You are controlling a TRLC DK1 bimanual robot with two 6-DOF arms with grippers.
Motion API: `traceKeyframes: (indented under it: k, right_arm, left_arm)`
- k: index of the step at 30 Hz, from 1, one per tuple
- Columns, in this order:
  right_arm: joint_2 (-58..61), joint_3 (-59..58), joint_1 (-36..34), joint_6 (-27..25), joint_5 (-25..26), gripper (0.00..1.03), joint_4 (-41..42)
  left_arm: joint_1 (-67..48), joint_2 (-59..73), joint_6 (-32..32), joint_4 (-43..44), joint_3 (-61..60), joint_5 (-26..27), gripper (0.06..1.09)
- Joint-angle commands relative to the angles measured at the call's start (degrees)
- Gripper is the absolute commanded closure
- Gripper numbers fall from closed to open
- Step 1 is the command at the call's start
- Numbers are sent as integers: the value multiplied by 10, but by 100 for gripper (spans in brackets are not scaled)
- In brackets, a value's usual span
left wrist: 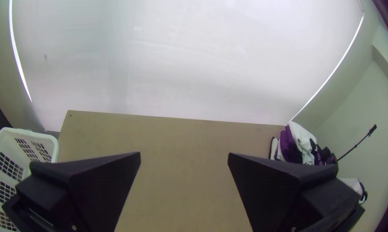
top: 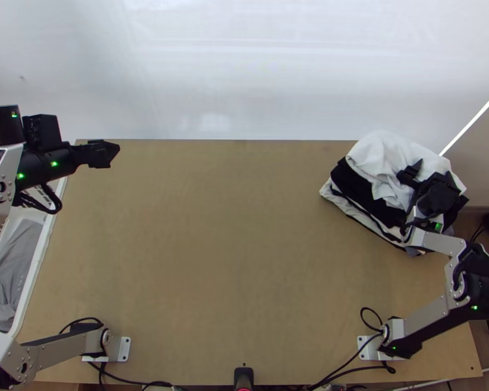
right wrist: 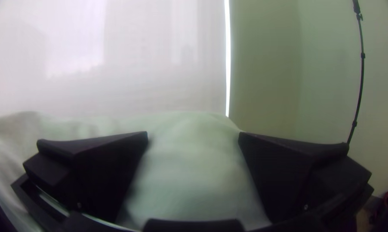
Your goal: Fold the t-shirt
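One white garment [top: 381,156], judged to be the t-shirt, lies on top of the stack of garments [top: 356,193] at the far right corner of the tabletop [top: 244,260]. Placement on the stack appears complete or nearly so; whether the folding sequence is finished cannot be confirmed, as the fold count is not readable. Remaining work is judged to be, at most, withdrawal of the right end effector [right wrist: 193,133] and any squaring of the top layer. The white garment is loose and rounded, with soft creases and uneven edges; it covers part of a black layer, below which further pale and dark layers show at the near left side. The right end effector is over the white garment with its fingers set wide apart and fabric visible between them, not clamped; contact cannot be determined. The left end effector [left wrist: 184,154] is also wide and holds nothing, positioned near the far left corner. A white laundry basket [left wrist: 53,144] at the left side contains grey cloth [top: 13,274].
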Motion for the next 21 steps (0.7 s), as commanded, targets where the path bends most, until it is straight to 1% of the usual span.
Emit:
traceKeyframes:
  k: [1, 5, 9, 14, 18, 21]
  right_arm:
    - [35, -4, -5, 3, 0, 5, -12]
    - [7, -7, -4, -13, 0, 5, -12]
    - [-122, -9, -2, -20, -1, 4, -15]
    - [-330, -1, 34, -13, -2, 4, -18]
    - [-473, 17, 72, -16, -8, 4, -19]
    - [-569, 14, 99, -18, -39, 4, -20]
  left_arm:
    - [0, -8, 0, 2, -13, 0, 10]
    - [0, -22, 0, 21, -33, -1, 10]
    - [7, -44, -4, 55, -62, -7, 10]
    - [9, -109, 0, 159, -149, -42, 10]
    - [9, -190, 11, 252, -251, -58, 10]
    - [9, -262, 12, 339, -337, -76, 10]
